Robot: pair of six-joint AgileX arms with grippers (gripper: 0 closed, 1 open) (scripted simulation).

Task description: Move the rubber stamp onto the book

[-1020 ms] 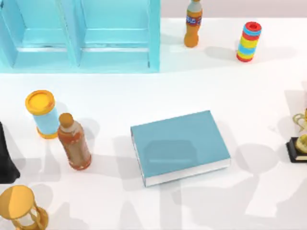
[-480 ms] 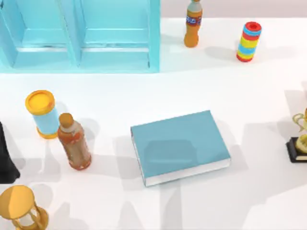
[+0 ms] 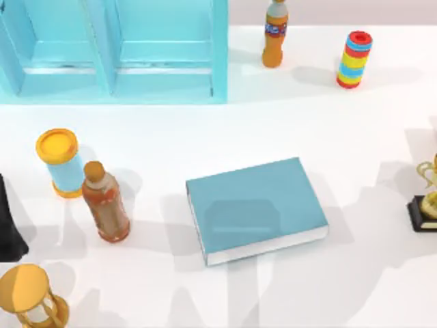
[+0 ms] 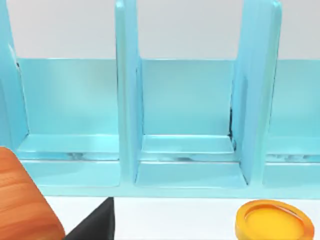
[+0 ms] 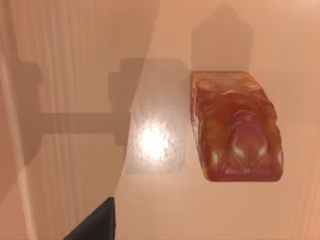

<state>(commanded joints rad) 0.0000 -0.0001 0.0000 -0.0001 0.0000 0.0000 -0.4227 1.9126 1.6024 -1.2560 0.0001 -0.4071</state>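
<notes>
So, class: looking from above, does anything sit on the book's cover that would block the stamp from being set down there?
Nothing visible does. The book lies flat with a bare cover. The stamp shows from the right wrist camera.

White tabletop is carrying the teal book lying flat near centre, a light-blue cabinet standing at back left, a tan-capped bottle just beside a yellow-lidded canister at left, a golden hourglass sitting at front left, and a striped ring stack at back right.
</notes>
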